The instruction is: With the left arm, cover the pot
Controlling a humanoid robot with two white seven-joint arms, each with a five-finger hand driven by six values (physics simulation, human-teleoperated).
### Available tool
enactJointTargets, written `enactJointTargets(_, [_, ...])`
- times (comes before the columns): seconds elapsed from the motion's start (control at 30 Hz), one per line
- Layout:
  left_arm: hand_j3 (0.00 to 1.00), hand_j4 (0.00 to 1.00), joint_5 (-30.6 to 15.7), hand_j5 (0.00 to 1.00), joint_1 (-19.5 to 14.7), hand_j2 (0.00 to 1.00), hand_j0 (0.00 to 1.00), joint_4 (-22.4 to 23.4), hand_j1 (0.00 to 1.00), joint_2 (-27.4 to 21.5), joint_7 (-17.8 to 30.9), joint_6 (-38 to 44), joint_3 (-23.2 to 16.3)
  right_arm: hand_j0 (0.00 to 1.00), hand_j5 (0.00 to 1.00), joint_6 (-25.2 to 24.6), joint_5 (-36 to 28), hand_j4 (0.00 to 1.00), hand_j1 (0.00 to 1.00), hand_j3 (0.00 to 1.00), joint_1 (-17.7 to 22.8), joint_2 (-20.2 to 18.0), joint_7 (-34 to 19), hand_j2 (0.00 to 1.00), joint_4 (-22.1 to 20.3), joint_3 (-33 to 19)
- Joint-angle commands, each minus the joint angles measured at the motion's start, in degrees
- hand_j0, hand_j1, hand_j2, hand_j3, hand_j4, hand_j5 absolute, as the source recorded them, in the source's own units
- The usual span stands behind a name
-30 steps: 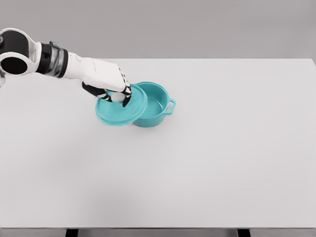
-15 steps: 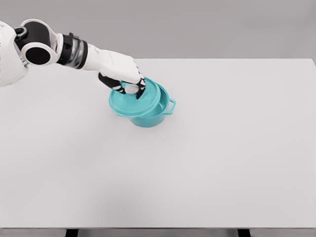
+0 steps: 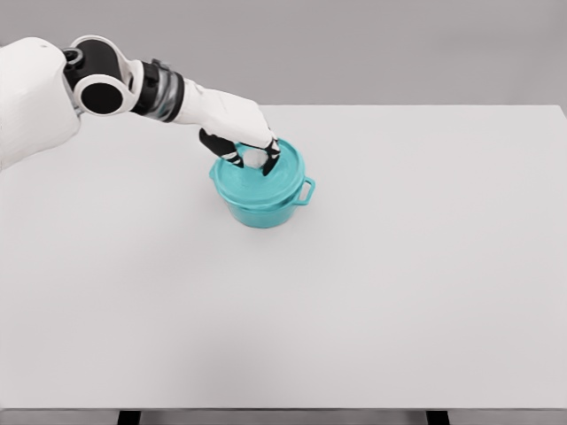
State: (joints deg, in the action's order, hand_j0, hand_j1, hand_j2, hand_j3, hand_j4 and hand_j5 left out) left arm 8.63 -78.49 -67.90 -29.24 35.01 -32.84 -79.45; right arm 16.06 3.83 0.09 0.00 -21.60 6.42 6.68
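Lid (image 3: 261, 184) is held by its knob in the left robot hand (image 3: 251, 156), just above the pot (image 3: 266, 211); lowering it onto the rim is called for next.

Table (image 3: 425, 292) open on all sides; only pot (image 3: 261, 211) with lid (image 3: 266, 181), left hand (image 3: 250, 152) on top.

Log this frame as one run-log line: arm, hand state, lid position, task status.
arm: left | left hand: shut on lid knob | lid: over pot, roughly centred | table | status: lid nearly on, not released
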Motion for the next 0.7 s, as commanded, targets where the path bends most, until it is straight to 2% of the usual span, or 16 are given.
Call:
enactJointTargets(0.0, [0.51,0.51,-0.2,0.51,0.0,0.51,0.51,0.7,0.51,0.6,0.0,0.2,0.0,1.00,1.00,0.0,0.0,1.00,1.00,1.00,0.1,0.0,0.0,1.00,0.0,0.0])
enactJointTargets(0.57, [0.52,0.52,0.4,0.52,0.4,0.52,0.52,1.1,0.52,0.7,0.0,0.1,-0.8,1.00,1.00,0.0,0.0,1.00,1.00,1.00,0.1,0.0,0.0,1.00,0.0,0.0])
enactJointTargets(0.67, [0.66,0.66,1.1,0.66,0.3,0.66,0.66,1.1,0.66,0.8,0.0,0.1,-0.7,1.00,1.00,0.0,0.0,1.00,1.00,1.00,0.1,0.0,0.0,1.00,0.0,0.0])
